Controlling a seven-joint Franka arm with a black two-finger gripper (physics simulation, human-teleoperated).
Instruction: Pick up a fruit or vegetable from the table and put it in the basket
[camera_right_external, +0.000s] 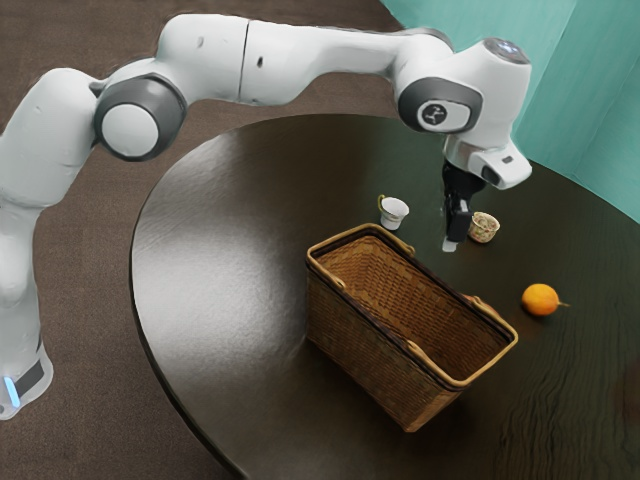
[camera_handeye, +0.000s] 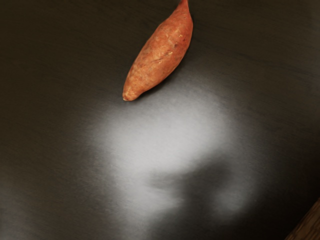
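Dark wood grain marks the round counter (camera_right_external: 210, 300), where a sweet potato (camera_handeye: 161, 52) lies, apart from and lower than the jaws (camera_right_external: 451, 242); whether these are released or clenched, I cannot tell. An orange (camera_right_external: 540, 299) sits beside the basket (camera_right_external: 365, 352), toward the exterior view's right. Near the basket stands a white cup (camera_right_external: 394, 213).

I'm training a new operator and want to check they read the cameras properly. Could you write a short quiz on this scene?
1. True or false: the orange lies outside the basket.
2. What color is the long, tapered vegetable in the wrist view?
A. Green
B. Reddish orange
C. Purple
3. Fill in the blank: the white cup stands on the ____.

Key: 1. True; 2. B; 3. table
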